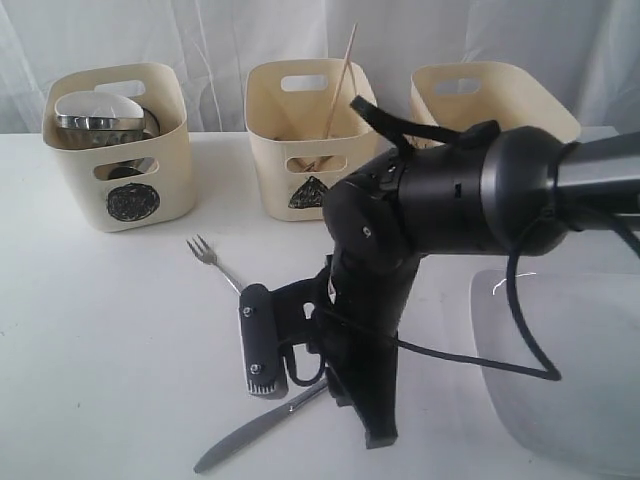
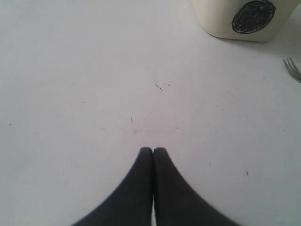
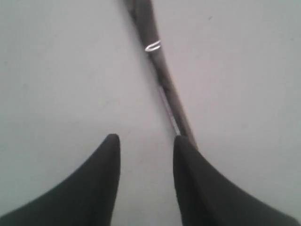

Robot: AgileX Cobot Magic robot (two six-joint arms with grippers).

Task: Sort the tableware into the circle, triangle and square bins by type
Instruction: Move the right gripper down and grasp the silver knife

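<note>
My right gripper (image 3: 146, 139) is low over the table with its jaws open and nothing between them. A steel knife (image 3: 160, 70) lies on the table and runs under one fingertip. In the exterior view the right arm reaches across the middle, and its gripper (image 1: 322, 412) is above the knife (image 1: 235, 443). A steel fork (image 1: 213, 260) lies just behind it. My left gripper (image 2: 153, 149) is shut and empty over bare table, near the circle bin (image 2: 240, 19) and the fork's tines (image 2: 292, 68). The large white plate (image 1: 570, 380) lies at the front right.
Three cream bins stand in a row at the back. The circle bin (image 1: 118, 190) holds steel mugs and bowls, the triangle bin (image 1: 300, 170) holds a wooden chopstick (image 1: 342, 80), and the third bin (image 1: 490, 95) is partly behind the arm.
</note>
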